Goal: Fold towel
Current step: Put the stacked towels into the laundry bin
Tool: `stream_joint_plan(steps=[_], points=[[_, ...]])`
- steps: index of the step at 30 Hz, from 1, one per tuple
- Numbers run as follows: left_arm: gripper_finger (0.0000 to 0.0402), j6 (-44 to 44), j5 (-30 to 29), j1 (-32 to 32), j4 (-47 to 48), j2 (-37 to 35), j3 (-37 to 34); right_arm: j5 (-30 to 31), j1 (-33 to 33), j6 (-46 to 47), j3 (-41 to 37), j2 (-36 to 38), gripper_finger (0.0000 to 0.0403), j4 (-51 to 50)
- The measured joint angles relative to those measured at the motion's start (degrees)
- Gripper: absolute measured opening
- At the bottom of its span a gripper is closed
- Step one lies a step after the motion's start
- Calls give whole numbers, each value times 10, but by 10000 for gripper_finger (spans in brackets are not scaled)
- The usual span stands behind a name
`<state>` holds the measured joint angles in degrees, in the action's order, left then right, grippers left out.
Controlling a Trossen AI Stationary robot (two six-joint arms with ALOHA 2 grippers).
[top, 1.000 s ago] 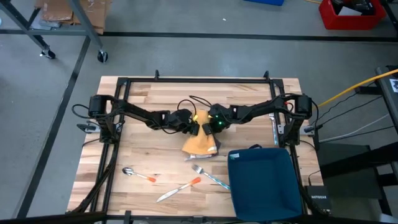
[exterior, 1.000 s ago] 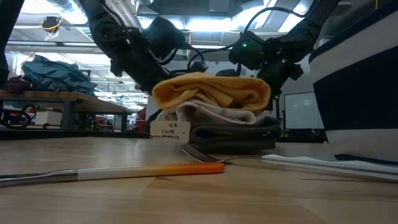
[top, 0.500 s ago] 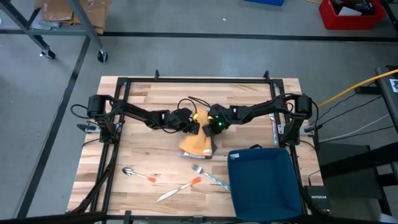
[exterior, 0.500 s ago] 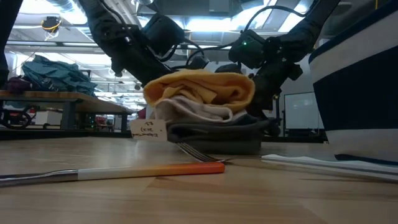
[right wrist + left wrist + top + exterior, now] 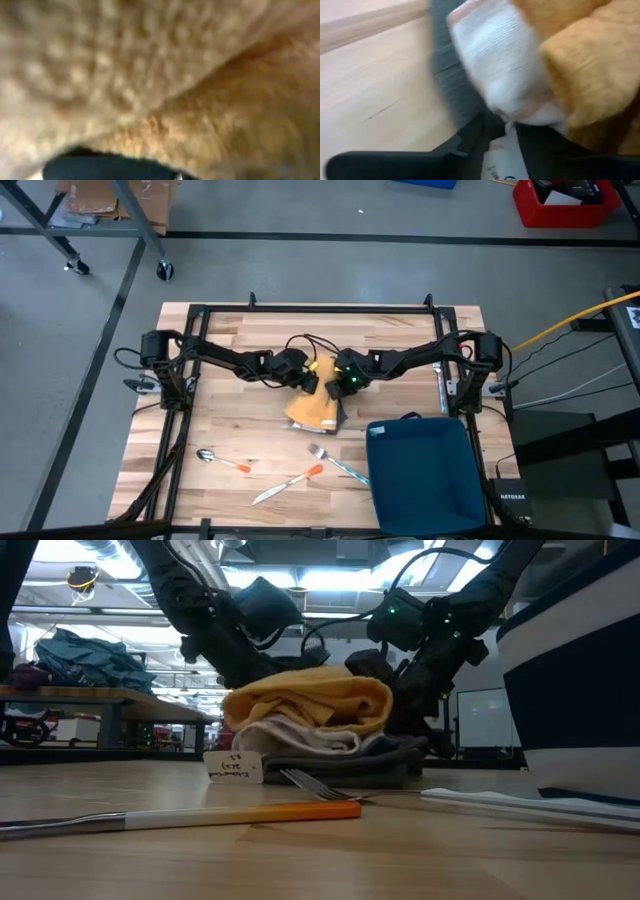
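Yellow towel (image 5: 314,402) bunched at table centre, white tag (image 5: 233,766) showing low left. Right gripper (image 5: 337,382) clamped on towel's upper right edge. Left gripper (image 5: 303,380) at upper left edge; grip unclear, probably loosened. Fork (image 5: 335,461) below.

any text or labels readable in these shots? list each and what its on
"NETGEAR": on the black box at the table's right near corner, seen in the high view.
White tag on the towel pile, low view: handwritten marks, too small and blurred to read.
The same tag in the left wrist view: only a stroke or two shows, unreadable.
Nothing else carries legible text.
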<state>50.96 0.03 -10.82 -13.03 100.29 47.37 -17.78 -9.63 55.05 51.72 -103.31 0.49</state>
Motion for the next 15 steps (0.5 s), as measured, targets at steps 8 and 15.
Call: stream_joint_plan(steps=[8,15], points=[[148,30,17,-26,127,-2,2,0,0,1,0,0,7,-25],[119,28,42,-43,130,-2,1,3,0,2,0,0,7,-66]])
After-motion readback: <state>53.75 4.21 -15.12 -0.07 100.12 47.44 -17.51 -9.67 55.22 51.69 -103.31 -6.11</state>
